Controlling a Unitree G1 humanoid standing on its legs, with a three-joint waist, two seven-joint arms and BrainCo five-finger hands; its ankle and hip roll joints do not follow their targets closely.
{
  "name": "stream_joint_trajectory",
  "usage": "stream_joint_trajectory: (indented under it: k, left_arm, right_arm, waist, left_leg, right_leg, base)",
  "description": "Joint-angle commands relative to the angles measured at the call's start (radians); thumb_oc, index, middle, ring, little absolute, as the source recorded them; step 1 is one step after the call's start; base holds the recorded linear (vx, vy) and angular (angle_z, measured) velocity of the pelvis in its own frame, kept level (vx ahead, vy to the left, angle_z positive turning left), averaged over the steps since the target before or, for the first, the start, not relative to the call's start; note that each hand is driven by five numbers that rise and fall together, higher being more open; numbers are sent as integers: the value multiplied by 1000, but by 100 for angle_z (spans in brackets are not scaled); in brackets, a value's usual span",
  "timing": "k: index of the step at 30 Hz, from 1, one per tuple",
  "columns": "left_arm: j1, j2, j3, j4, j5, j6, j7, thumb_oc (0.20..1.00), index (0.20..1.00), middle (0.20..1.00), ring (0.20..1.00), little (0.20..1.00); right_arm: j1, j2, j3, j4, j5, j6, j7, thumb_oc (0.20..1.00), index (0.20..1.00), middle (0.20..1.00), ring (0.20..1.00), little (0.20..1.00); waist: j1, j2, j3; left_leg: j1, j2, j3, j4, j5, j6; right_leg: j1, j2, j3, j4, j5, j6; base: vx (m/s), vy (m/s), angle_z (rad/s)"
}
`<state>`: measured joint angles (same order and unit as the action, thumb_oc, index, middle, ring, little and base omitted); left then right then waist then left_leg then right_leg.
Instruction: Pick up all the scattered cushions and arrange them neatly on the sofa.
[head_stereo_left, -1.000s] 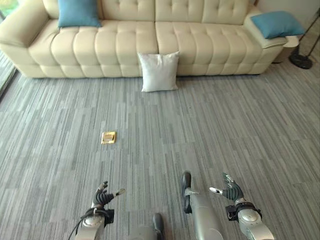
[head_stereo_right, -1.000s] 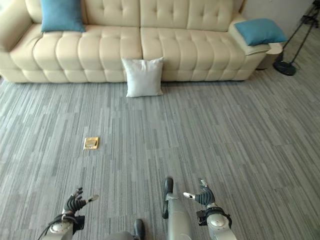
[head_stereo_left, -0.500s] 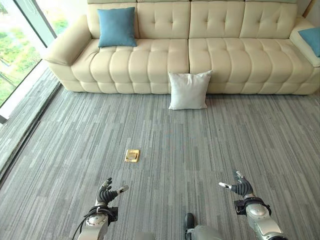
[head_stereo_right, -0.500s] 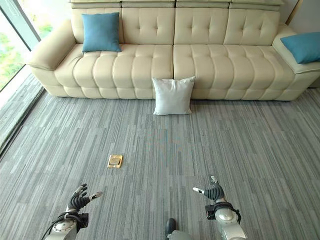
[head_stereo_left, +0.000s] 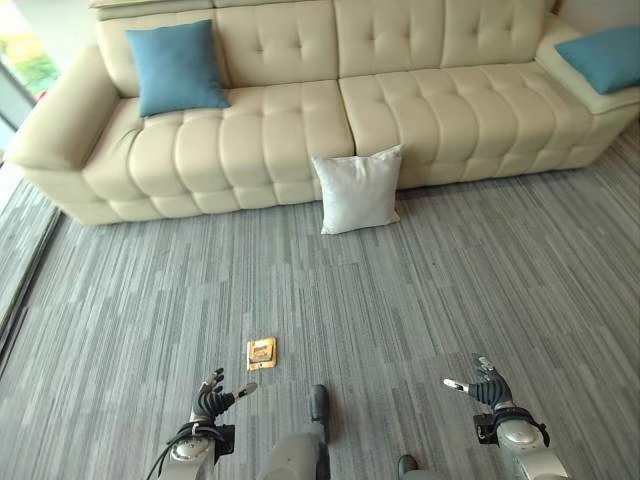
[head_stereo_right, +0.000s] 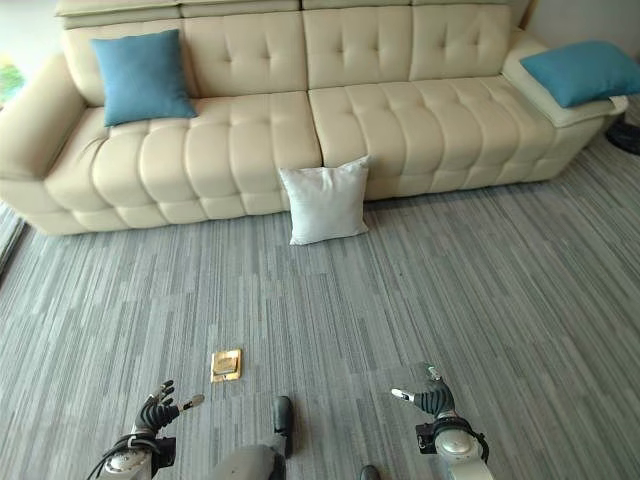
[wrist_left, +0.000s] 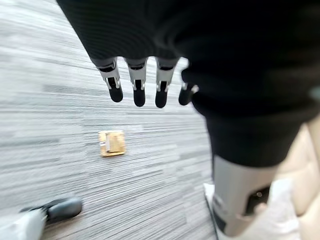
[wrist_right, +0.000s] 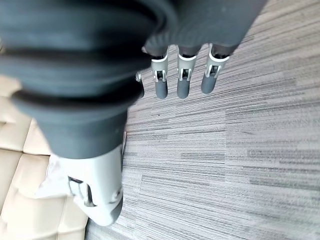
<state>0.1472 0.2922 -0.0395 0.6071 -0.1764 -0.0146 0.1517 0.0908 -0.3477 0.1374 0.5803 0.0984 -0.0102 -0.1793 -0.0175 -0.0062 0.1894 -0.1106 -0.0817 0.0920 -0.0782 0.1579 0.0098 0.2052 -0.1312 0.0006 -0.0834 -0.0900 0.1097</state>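
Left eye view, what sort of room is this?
Probably a living room or lounge: a long cream tufted sofa with blue cushions, a white cushion on grey striped carpet.

A sofa (head_stereo_left: 300, 110) stands across the far side of the floor (head_stereo_left: 450, 280). One cushion (head_stereo_left: 178, 67) sits on its left seat against the backrest, another (head_stereo_left: 608, 56) on its right armrest. A third cushion (head_stereo_left: 358, 190) stands on the floor, leaning against the sofa's front near the middle. A floor plate (head_stereo_left: 261, 351) lies nearer, to the left.
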Motion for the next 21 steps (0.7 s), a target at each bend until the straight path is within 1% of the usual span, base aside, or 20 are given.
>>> stream_joint_trajectory:
  k: [1,3,5,6,8,9,11,12,13,14,15,16,17,18,19,20,21]
  left_arm:
    - [11,27,8,2,8,-24,-4,1000,1000,1000,1000,1000]
    - [11,38,17,6,9,-18,0,1000,1000,1000,1000,1000]
    - [5,47,21,15,7,-19,6,1000,1000,1000,1000,1000]
    - [6,51,31,3,1,-21,8,1000,1000,1000,1000,1000]
    - [3,53,34,-14,-5,-24,6,1000,1000,1000,1000,1000]
    - [1,54,35,-24,-14,-25,7,1000,1000,1000,1000,1000]
    - [-6,51,37,-26,-19,-25,8,1000,1000,1000,1000,1000]
    - [-18,47,31,-33,-22,-32,13,1000,1000,1000,1000,1000]
    - [-31,52,20,-44,-13,-37,9,1000,1000,1000,1000,1000]
    - [-35,45,11,-49,-9,-38,5,1000,1000,1000,1000,1000]
    - [-36,42,9,-50,-13,-38,3,1000,1000,1000,1000,1000]
    - [-37,37,6,-52,-20,-38,2,1000,1000,1000,1000,1000]
    - [-46,31,2,-53,-39,-38,-1,1000,1000,1000,1000,1000]
    - [-46,27,1,-57,-55,-38,-1,1000,1000,1000,1000,1000]
    - [-48,22,-1,-56,-70,-41,-3,1000,1000,1000,1000,1000]
    - [-52,16,-3,-53,-90,-44,-4,1000,1000,1000,1000,1000]
    - [-52,10,-6,-46,-95,-38,-6,1000,1000,1000,1000,1000]
  right_arm:
    - [-31,-14,-6,-26,-11,-10,14,1000,1000,1000,1000,1000]
    - [-33,-8,-5,-24,-18,-4,23,1000,1000,1000,1000,1000]
    - [-34,-3,-2,-30,-17,-5,23,1000,1000,1000,1000,1000]
    - [-36,3,-3,-40,-19,-2,24,1000,1000,1000,1000,1000]
    - [-46,-1,-7,-40,-19,-1,21,1000,1000,1000,1000,1000]
    - [-52,-6,-6,-45,-21,0,20,1000,1000,1000,1000,1000]
    - [-52,-11,-9,-50,-26,4,15,1000,1000,1000,1000,1000]
    - [-46,-9,-9,-54,-35,9,11,1000,1000,1000,1000,1000]
    - [-35,-8,-10,-56,-36,8,10,1000,1000,1000,1000,1000]
    - [-30,-5,-10,-42,-30,0,10,1000,1000,1000,1000,1000]
    - [-31,-9,-13,-34,-27,1,11,1000,1000,1000,1000,1000]
    - [-31,-14,-16,-38,-20,-3,11,1000,1000,1000,1000,1000]
    - [-36,-25,-21,-36,-7,-8,8,1000,1000,1000,1000,1000]
    - [-40,-31,-20,-35,0,-8,7,1000,1000,1000,1000,1000]
    - [-43,-42,-20,-39,5,-11,9,1000,1000,1000,1000,1000]
    - [-43,-50,-19,-40,8,-12,10,1000,1000,1000,1000,1000]
    - [-47,-56,-22,-34,10,-10,10,1000,1000,1000,1000,1000]
  waist:
    - [28,-16,-19]
    - [26,-14,-13]
    - [19,-11,1]
    - [13,-3,15]
    - [4,5,24]
    - [-1,6,31]
    - [-14,4,41]
    - [-31,3,52]
    - [-45,-4,48]
    - [-49,-10,34]
    - [-56,-6,26]
    - [-61,-4,19]
    - [-68,3,10]
    - [-69,8,8]
    - [-67,14,9]
    - [-56,14,20]
    - [-47,11,27]
  left_leg:
    - [43,101,12,46,-112,-39]
    - [72,94,27,49,-143,-19]
    - [94,94,42,52,-162,-8]
    - [122,99,58,46,-180,-3]
    - [148,102,68,41,-198,-5]
    - [165,103,70,39,-207,-8]
    - [198,101,69,32,-223,-16]
    - [230,106,60,25,-235,-25]
    - [249,105,46,23,-255,-33]
    - [271,111,39,26,-269,-43]
    - [277,126,34,31,-274,-50]
    - [277,139,29,39,-278,-57]
    - [269,161,25,73,-279,-71]
    - [259,169,20,103,-271,-77]
    - [242,175,7,175,-246,-89]
    - [205,177,-2,251,-205,-96]
    - [159,168,-3,249,-207,-85]
  right_leg:
    - [-75,68,-12,133,-41,-19]
    - [-130,63,-10,255,-26,8]
    - [-201,58,-10,372,17,33]
    - [-279,48,-38,418,40,34]
    - [-321,36,-84,353,45,22]
    - [-347,31,-105,309,62,18]
    - [-382,24,-139,214,98,25]
    - [-405,27,-157,146,128,36]
    - [-396,28,-143,114,129,41]
    - [-379,30,-136,121,145,24]
    - [-369,34,-141,126,142,15]
    - [-362,38,-145,125,138,7]
    - [-348,50,-152,129,118,-9]
    - [-339,57,-155,130,106,-19]
    - [-318,72,-155,126,88,-37]
    - [-280,81,-160,116,62,-52]
    - [-252,74,-165,104,43,-56]
  base:
    - [245,287,-24]
    - [132,161,-31]
    - [115,90,-30]
    - [168,56,-9]
    - [198,-3,-9]
    - [200,-55,-24]
    - [271,-108,-13]
    - [410,-218,7]
    - [512,-300,22]
    - [459,-299,58]
    - [380,-259,68]
    - [370,-288,73]
    - [330,-258,45]
    - [381,-291,51]
    - [304,-227,26]
    - [348,-229,15]
    - [273,-129,2]
